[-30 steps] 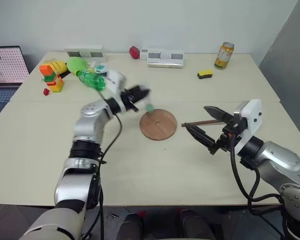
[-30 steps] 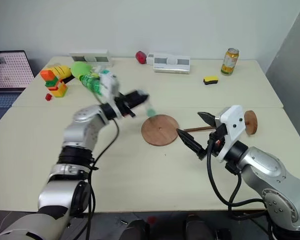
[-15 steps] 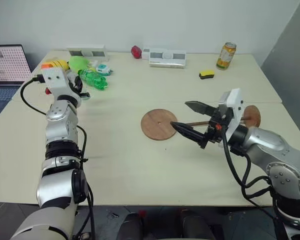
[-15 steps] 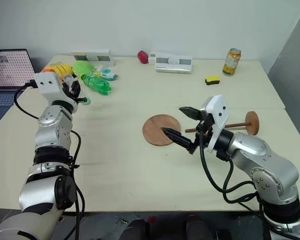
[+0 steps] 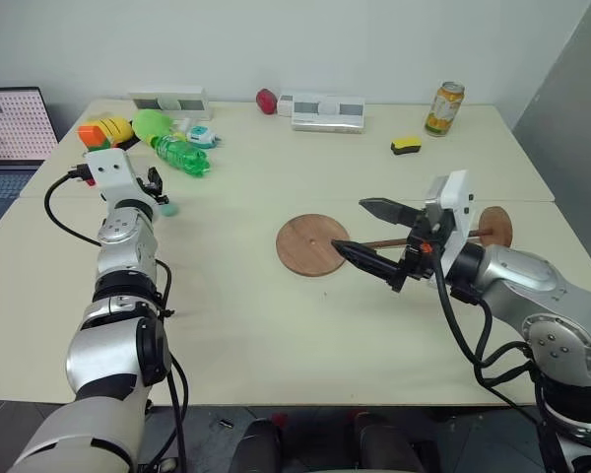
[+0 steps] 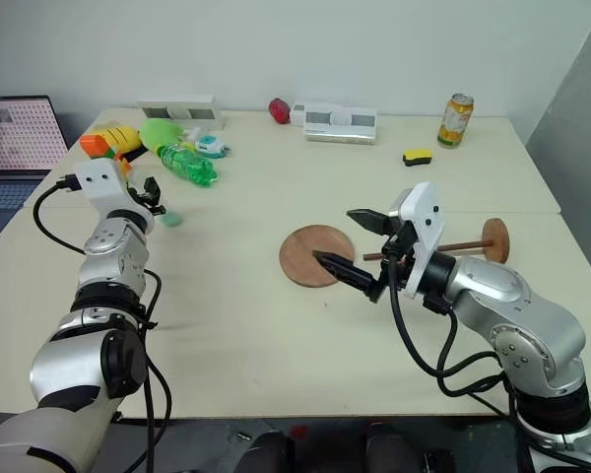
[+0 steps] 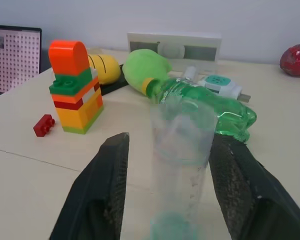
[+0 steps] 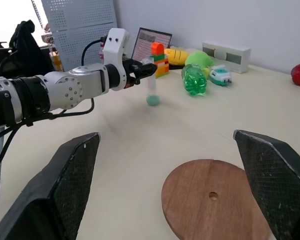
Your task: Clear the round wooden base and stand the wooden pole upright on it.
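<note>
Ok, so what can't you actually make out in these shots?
- Wooden pole: in the head views, part of the rod is hidden behind the right gripper.
- Laptop: cut off by the head views' left edge.
- Can: lettering too small to read.
- Clear tube: in the left wrist view, its green foot is cut by the picture's edge.

Matt reddish wood round wooden base (image 5: 312, 244), clear glossy plastic tube (image 7: 181, 150)
</note>
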### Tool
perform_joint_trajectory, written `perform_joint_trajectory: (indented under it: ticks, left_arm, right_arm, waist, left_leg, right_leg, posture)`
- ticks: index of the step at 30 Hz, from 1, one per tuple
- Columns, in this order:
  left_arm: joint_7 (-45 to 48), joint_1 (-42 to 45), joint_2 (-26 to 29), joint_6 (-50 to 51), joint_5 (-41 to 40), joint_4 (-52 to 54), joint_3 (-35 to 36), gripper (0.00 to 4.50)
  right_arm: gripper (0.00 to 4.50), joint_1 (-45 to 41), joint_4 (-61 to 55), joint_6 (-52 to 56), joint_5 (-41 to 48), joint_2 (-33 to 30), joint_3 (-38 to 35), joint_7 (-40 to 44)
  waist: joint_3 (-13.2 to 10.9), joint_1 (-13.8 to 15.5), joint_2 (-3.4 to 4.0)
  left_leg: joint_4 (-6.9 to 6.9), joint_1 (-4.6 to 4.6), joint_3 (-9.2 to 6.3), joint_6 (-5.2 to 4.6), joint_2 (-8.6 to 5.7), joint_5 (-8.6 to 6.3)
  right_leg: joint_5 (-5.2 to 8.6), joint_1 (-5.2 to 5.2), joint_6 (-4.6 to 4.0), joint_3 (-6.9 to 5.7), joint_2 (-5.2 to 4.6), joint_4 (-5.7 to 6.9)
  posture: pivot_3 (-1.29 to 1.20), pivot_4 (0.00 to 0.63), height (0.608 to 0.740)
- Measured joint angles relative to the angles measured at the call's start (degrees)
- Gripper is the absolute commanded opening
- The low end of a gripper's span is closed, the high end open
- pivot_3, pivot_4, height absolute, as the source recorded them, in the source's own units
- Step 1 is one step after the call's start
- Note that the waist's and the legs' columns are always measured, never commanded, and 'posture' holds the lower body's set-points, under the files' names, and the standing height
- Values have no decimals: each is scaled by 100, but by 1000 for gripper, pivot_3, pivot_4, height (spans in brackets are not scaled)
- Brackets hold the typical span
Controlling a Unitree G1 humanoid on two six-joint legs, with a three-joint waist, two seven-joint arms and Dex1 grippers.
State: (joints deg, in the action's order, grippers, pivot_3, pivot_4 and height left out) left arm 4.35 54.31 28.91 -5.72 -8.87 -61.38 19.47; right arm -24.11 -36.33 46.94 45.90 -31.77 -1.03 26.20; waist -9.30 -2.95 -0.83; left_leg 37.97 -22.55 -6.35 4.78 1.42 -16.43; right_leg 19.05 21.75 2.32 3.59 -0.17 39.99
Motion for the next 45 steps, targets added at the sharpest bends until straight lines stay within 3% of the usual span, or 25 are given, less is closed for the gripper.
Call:
perform_joint_trajectory:
  ticks: [7, 13, 17, 20, 24, 31, 36, 45]
  left_arm:
    - [5, -9, 0, -6, -30, 231, 1, 4464]
    - [15, -131, 2, 178, -100, 917, 0, 4464]
    - [380, -353, 49, 762, -236, 2171, -126, 4464]
    - [1262, -537, 256, 1390, -629, 3384, -341, 4464]
    - [3162, -1344, 596, 2601, -1655, 5406, -990, 4464]
    - [4710, -2050, 630, 4025, -2814, 6956, -1843, 4464]
    - [5307, -2043, 666, 4306, -2954, 7210, -2272, 4464]
    - [5528, -1797, 471, 4149, -2637, 6743, -2415, 4464]
  right_arm:
    - [4500, 34, -20, 2, 1, -39, -7, -26]
    - [4500, 33, 5, -7, 1, -12, -6, -21]
    - [4500, 35, 46, -20, -1, 31, -6, -19]
    - [4500, 272, 27, 15, 86, 82, -190, -171]
    - [4500, 1361, 80, 384, 601, 539, -944, -1049]
    - [4500, 1912, 1003, 433, 2110, 2078, -2076, -3176]
    - [4500, 1360, 2465, 43, 2459, 2308, -2670, -3869]
    - [4500, 69, 4424, -631, 2183, 1992, -2939, -3388]
  waist:
    - [0, -13, 0]
    - [0, -23, 0]
    - [0, -20, 0]
    - [2, -16, -2]
    - [4, 0, -1]
    - [-2, -65, 7]
    - [-12, -70, 25]
    - [-14, -76, 28]
  left_leg:
    - [1, -1, 0, 1, 0, 0]
    - [1, -1, 0, 1, 2, 1]
    - [3, -5, -2, 2, 2, 1]
    - [0, -7, -3, 3, 4, 2]
    - [-4, -6, 9, 5, 5, 2]
    - [-6, 29, 21, -16, 13, -7]
    - [-9, 44, 38, -17, 10, -8]
    - [-12, 46, 45, -20, 13, -10]
  right_leg:
    - [0, 1, 0, 0, 0, 0]
    - [0, 2, 0, 1, 0, 1]
    - [0, 2, 0, 0, 0, 0]
    - [0, 1, 0, -1, 0, -2]
    - [0, 1, 0, 7, -5, -4]
    - [0, -10, -2, 27, 13, 24]
    - [0, -10, -2, 42, 15, 27]
    - [0, -11, -3, 47, 19, 19]
  posture:
    - [0, 150, 740]
    - [0, 150, 740]
    - [0, 150, 740]
    - [0, 150, 740]
    - [0, 150, 740]
    - [0, 150, 740]
    - [0, 150, 740]
    - [0, 150, 740]
